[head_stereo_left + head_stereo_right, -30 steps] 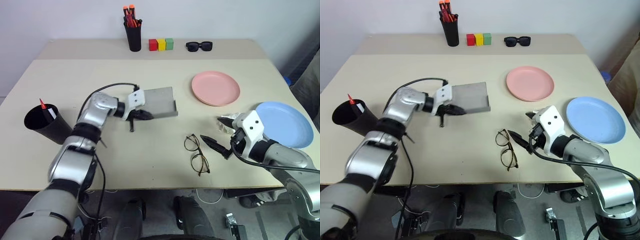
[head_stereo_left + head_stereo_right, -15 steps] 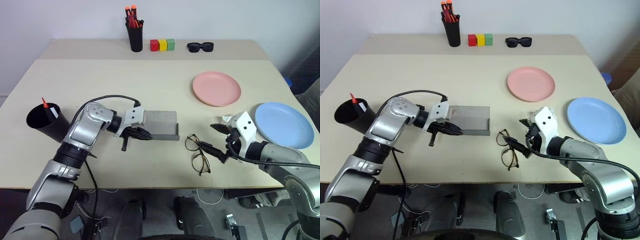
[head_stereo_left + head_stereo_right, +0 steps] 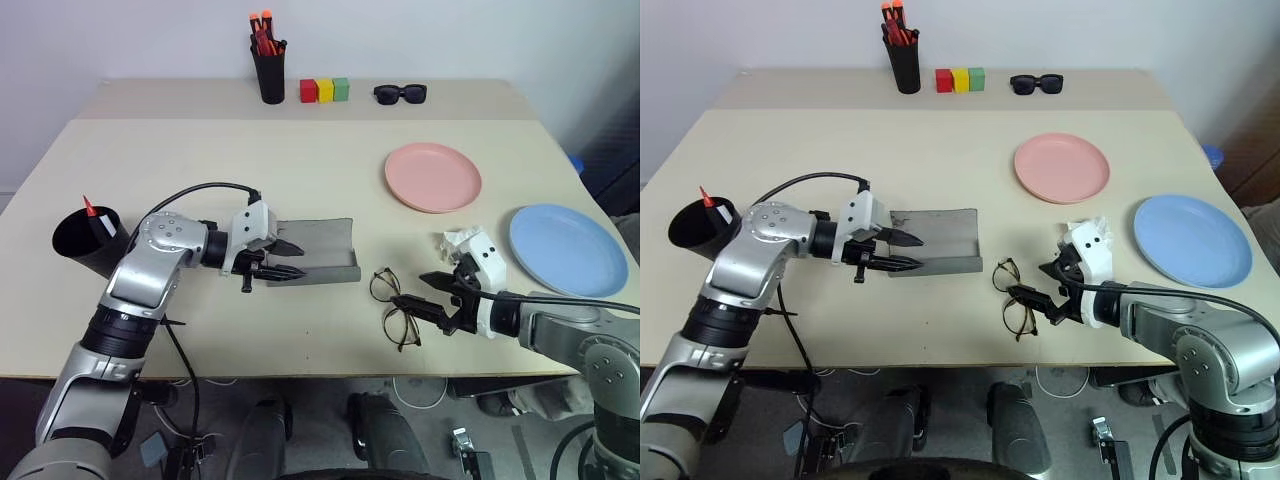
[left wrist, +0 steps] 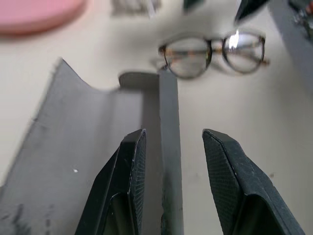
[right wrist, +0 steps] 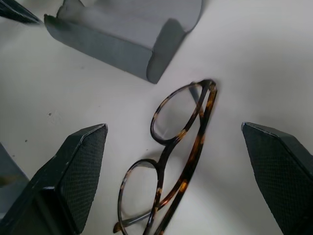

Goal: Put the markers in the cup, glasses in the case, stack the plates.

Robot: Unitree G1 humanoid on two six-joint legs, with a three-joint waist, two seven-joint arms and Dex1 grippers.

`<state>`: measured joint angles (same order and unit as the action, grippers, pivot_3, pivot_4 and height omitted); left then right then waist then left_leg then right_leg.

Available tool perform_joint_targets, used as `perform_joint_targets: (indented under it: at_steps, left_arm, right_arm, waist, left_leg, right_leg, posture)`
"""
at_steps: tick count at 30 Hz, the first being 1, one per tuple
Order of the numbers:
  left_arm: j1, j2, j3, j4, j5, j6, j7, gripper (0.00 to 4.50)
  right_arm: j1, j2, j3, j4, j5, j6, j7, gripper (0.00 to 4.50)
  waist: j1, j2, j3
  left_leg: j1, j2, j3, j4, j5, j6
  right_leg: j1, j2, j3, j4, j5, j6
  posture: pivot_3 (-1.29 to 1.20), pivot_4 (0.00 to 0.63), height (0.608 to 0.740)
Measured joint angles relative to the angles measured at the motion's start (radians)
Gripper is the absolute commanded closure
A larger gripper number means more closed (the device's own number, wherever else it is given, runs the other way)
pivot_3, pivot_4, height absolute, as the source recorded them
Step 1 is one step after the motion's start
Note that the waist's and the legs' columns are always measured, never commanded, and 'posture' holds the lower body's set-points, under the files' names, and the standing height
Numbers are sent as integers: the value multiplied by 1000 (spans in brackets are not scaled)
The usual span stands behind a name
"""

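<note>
The grey case (image 3: pixel 322 245) lies open in the middle of the table. My left gripper (image 3: pixel 298 260) is at its left end, open, one finger on each side of the near wall (image 4: pixel 168 147). The tortoiseshell-framed glasses (image 3: pixel 393 305) lie folded just right of the case. My right gripper (image 3: pixel 414 290) hovers over them, open wide, with a finger on each side of the glasses (image 5: pixel 171 117). The black cup (image 3: pixel 95 262) at the left edge holds a red marker (image 3: pixel 88 208) and a white marker (image 3: pixel 103 228). The pink plate (image 3: pixel 433 177) and the blue plate (image 3: pixel 568 249) lie apart on the right.
At the back of the table stand a tall black pen holder (image 3: pixel 268 75) with orange-capped pens, three coloured blocks (image 3: pixel 323 89) and dark sunglasses (image 3: pixel 400 94). A black cable (image 3: pixel 200 188) loops over my left arm.
My left gripper has pulled the case toward the table's near edge and opened its fingers. My right gripper has sunk and rolled over the glasses, staying open.
</note>
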<state>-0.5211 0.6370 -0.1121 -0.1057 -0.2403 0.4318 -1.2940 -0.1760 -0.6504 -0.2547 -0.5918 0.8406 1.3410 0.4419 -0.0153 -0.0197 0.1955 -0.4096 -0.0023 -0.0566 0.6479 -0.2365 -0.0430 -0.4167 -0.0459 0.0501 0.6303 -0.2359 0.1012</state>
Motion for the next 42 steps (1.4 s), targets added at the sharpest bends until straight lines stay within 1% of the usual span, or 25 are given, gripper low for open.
perform_joint_targets:
  at_steps: [3, 5, 7, 10, 13, 14, 18, 19, 20, 21, 29, 32, 34, 37, 39, 40, 42]
  left_arm:
    - [131, 22, 52, -126, -64, 23, 27, 2663]
    - [217, 33, 55, -208, -98, 33, 41, 2663]
    - [287, 42, 55, -269, -108, 37, 63, 2663]
    - [352, 42, 52, -312, -111, 44, 106, 2663]
    - [363, 33, 47, -332, -109, 44, 162, 2621]
    - [363, 31, 43, -333, -106, 44, 178, 2621]
    - [360, 28, 14, -333, -104, 45, 217, 2621]
    - [358, 28, 12, -333, -104, 46, 225, 2621]
    - [353, 28, 10, -333, -106, 52, 232, 2621]
    - [350, 28, 11, -333, -108, 57, 236, 2621]
    - [360, 33, 12, -338, -135, 69, 276, 2621]
    - [401, 36, 28, -339, -141, 70, 305, 2621]
    - [423, 36, 52, -339, -143, 69, 327, 2621]
    - [463, 28, 122, -330, -145, 64, 380, 2621]
    - [490, 19, 163, -323, -149, 57, 405, 2621]
    - [506, 12, 180, -322, -151, 50, 414, 2621]
    - [540, -10, 220, -302, -158, 31, 440, 2621]
  right_arm:
    - [-20, 25, 2, 33, 9, 50, -29, 0]
    - [-37, 46, 3, 50, 13, 78, -47, 0]
    - [-47, 55, 3, 61, 17, 99, -57, 0]
    - [-59, 72, 3, 83, 18, 125, -69, 0]
    - [-67, 88, 4, 98, 18, 148, -81, 822]
    - [-68, 90, 5, 101, 18, 157, -82, 1259]
    - [-72, 90, 5, 105, 18, 177, -82, 3353]
    - [-75, 91, 4, 104, 20, 181, -82, 3974]
    - [-78, 91, 3, 104, 26, 184, -81, 4386]
    - [-84, 92, 1, 101, 31, 188, -78, 4450]
    - [-100, 85, 2, 91, 37, 202, -80, 4450]
    - [-141, 47, 18, 75, 34, 197, -76, 4450]
    - [-197, 14, 42, 62, 28, 188, -63, 4450]
    - [-349, -69, 158, 30, 7, 109, 7, 4450]
    - [-446, -113, 251, 26, -32, 18, 76, 4450]
    - [-486, -118, 298, 39, -59, -26, 108, 4450]
    - [-616, -96, 456, 144, -157, -171, 206, 4450]
  waist:
    - [-2, 0, 0]
    - [-1, 0, 0]
    - [2, 0, 0]
    - [3, 0, 0]
    - [3, 0, 0]
    - [2, 0, 0]
    - [0, 0, 0]
    - [0, 0, 0]
    - [0, 0, 0]
    - [0, 0, 0]
    - [0, 0, 0]
    - [-3, 1, 0]
    - [-5, 1, 0]
    - [-8, 3, 1]
    - [-6, 3, 1]
    - [-6, 2, 1]
    - [-12, 3, 1]
  left_leg:
    - [0, 0, 1, 0, 0, 0]
    - [0, 1, 1, 0, 0, 0]
    - [0, 1, 1, 0, 0, 0]
    - [0, 0, 1, 0, 0, 0]
    - [0, 0, 1, 0, 0, 0]
    - [0, 0, 1, 0, 0, 0]
    - [0, 0, 1, 0, 0, 0]
    - [0, 0, 1, 0, 0, 0]
    - [0, 0, 1, 0, 0, 0]
    - [0, 0, 1, 0, 0, 0]
    - [0, 0, 2, 0, 0, 0]
    - [0, 0, 3, 0, 0, 0]
    - [0, 1, 3, 0, 0, 0]
    - [0, 2, 4, -1, 0, 0]
    - [0, 2, 4, -2, 0, 0]
    - [0, 2, 4, -2, 0, 0]
    - [0, 2, 6, -2, 0, 0]
  right_leg:
    - [0, 0, 0, 0, 0, 0]
    - [0, 0, 0, 0, 0, 0]
    - [0, 0, 0, -1, 0, -1]
    - [0, 0, 0, -1, -1, -1]
    - [0, 0, 0, -1, -1, -1]
    - [0, 0, 0, -1, -1, -1]
    - [0, 0, 0, -1, -1, -1]
    - [0, 0, 0, -1, -1, -1]
    - [0, 0, 0, -1, -1, -1]
    - [0, 0, 0, -1, -1, -1]
    - [0, 0, 1, -1, -1, -1]
    - [-1, 0, 1, -1, -1, -1]
    - [-2, 0, 1, -1, -1, -3]
    - [-4, 1, 1, 0, -1, -4]
    - [-4, 1, 1, -1, -2, -4]
    - [-4, 1, 1, -1, -2, -4]
    - [-5, 0, 2, -1, -1, -4]
  posture:
    - [0, 150, 740]
    - [0, 150, 740]
    - [0, 150, 740]
    - [0, 150, 740]
    - [0, 150, 740]
    - [0, 150, 740]
    - [0, 150, 740]
    - [0, 150, 740]
    - [0, 150, 740]
    - [0, 150, 740]
    - [0, 150, 740]
    - [0, 150, 740]
    - [0, 150, 740]
    - [0, 150, 740]
    - [0, 150, 740]
    - [0, 150, 740]
    - [0, 150, 740]
